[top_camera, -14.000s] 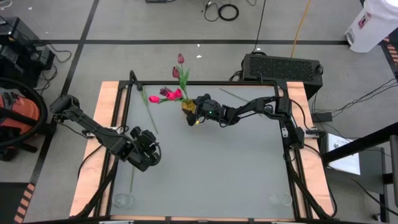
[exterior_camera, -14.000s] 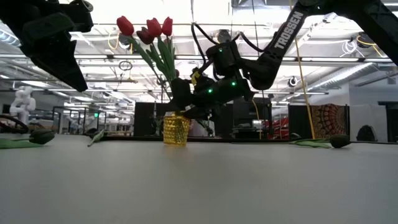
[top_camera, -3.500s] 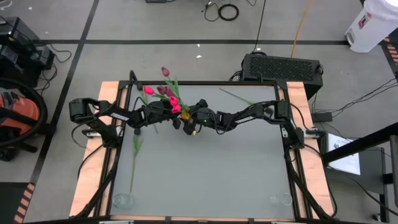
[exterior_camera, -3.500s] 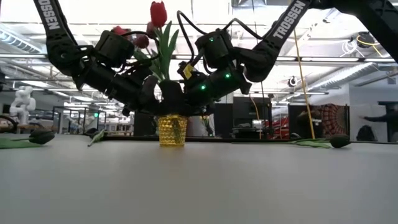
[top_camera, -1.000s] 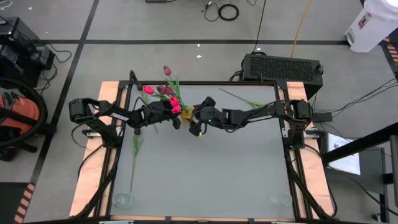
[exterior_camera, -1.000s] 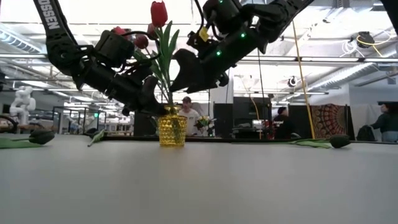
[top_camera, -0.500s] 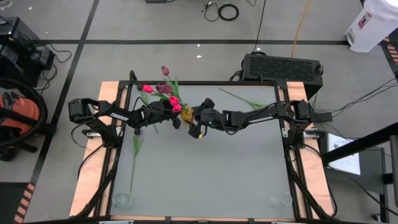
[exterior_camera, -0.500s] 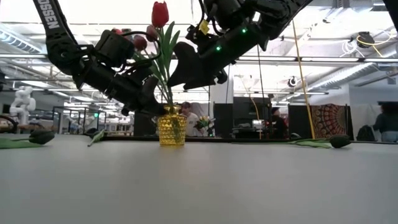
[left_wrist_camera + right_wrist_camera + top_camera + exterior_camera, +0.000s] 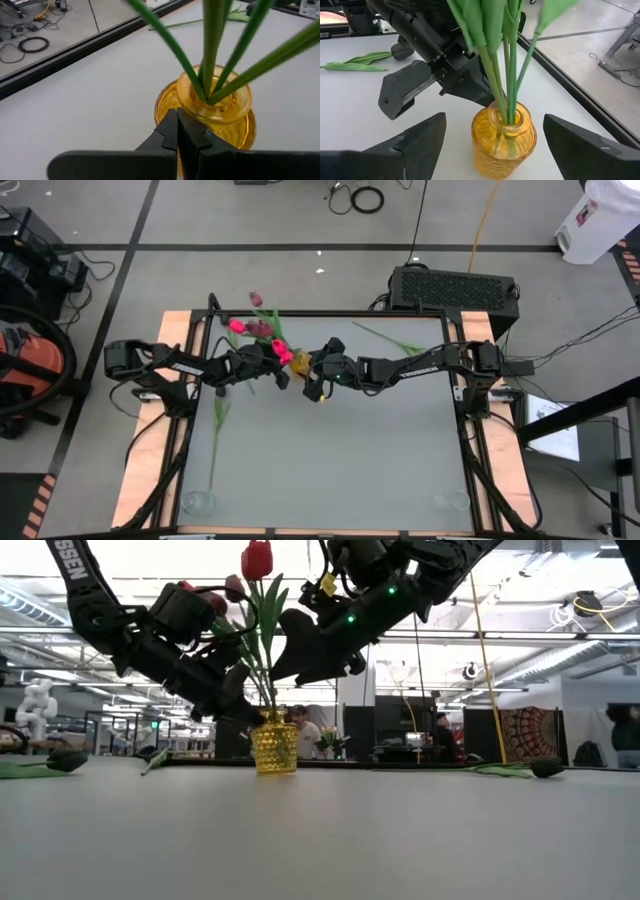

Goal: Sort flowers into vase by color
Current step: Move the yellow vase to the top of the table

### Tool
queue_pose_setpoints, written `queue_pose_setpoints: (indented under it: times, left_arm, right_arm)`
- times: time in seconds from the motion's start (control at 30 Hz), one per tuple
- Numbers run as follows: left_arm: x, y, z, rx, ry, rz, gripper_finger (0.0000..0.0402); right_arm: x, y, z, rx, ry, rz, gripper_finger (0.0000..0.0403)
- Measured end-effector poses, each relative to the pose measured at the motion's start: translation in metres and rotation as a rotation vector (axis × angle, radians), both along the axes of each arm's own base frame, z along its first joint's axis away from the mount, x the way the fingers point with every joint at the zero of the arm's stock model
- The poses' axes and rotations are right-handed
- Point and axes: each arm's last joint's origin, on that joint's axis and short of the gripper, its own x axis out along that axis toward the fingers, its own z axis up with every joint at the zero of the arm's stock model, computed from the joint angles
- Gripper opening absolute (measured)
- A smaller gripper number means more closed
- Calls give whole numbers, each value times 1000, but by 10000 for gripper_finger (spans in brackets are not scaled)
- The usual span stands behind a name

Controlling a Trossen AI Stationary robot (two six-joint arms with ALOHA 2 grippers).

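High: vase (image 9: 301,363) far-centre, flowers (image 9: 262,330) in it. Low: left gripper (image 9: 238,700) closed, pressed at rim; shove may tip vase. Right wrist: right gripper (image 9: 492,137) spread wide above and short of vase, touching nothing.

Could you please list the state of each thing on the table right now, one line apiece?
Yellow vase: upright, holding several tulips.
Tulips in the vase: stems in its neck, heads fanned out above.
Loose tulips: lying flat on the table.
Left gripper: shut, at the vase's side.
Right gripper: open, fingers above and to the right of the vase, not touching.
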Motion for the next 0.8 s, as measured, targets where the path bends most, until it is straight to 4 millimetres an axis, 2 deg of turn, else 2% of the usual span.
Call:
queue_pose_setpoints:
  times: [0.53,0.8]
  left_arm:
    - [-1,-1,4,20,0,-19,0]
    - [4,-1,10,49,-5,-94,0]
  right_arm:
    - [1,0,1,21,-25,-12,327]
    - [1,0,1,33,-27,0,327]
